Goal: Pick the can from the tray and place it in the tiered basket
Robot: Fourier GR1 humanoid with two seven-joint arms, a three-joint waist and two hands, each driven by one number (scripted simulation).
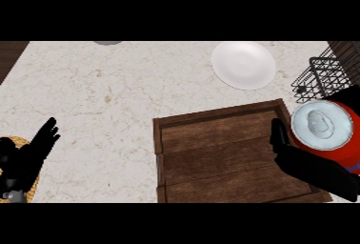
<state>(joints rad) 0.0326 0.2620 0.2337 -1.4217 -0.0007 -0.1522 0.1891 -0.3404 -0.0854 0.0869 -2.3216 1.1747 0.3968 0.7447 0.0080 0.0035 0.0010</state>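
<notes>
The can [322, 127], red-sided with a silver lid, sits in the right hand [309, 162], whose dark fingers [278, 136] curl round its left flank; it is lifted over the right edge of the wooden tray [218, 157], and nothing else shows on the tray's boards. Just beyond it, at the far right, stands the black wire tiered basket [325, 78], near the can but not yet touching it. A can like this is likely stiff and fairly light, with a smooth, slippery wall (the lid rim offers the only ridge), so a hold round the middle of the side, as now, seems the sensible place; squeezing near the top might tip it. I judge it should be kept upright while going over the basket's wire rim. The left hand [28, 159] rests at the near left, its fingers straight and holding nothing. A white plate [243, 64] lies on the marble counter [105, 95] beyond the tray.
</notes>
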